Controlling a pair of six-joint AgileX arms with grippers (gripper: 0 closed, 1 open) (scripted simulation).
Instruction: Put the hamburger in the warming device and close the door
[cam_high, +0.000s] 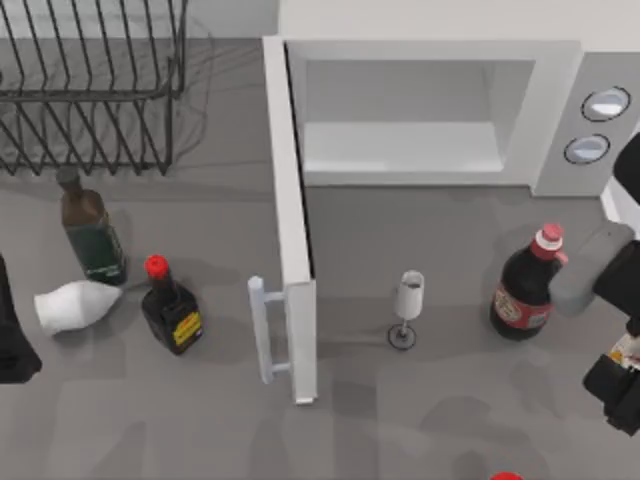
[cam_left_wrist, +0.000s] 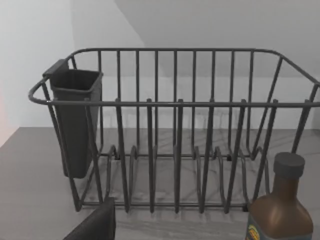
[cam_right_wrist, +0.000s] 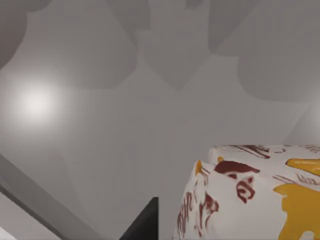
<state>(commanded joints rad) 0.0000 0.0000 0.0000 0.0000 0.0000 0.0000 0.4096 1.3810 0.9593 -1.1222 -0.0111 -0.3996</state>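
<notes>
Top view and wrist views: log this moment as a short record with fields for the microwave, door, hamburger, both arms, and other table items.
warming device: white microwave at table's back, cavity bare
door: door swung open toward the front, handle on its left face
hamburger: hamburger in printed wrapper, close under the right wrist camera; not in the cavity
right gripper: right gripper at table's right edge
left gripper: left gripper at table's left edge, parked
other items: dish rack, wine glass, dark bottles, a white bottle lying down
</notes>
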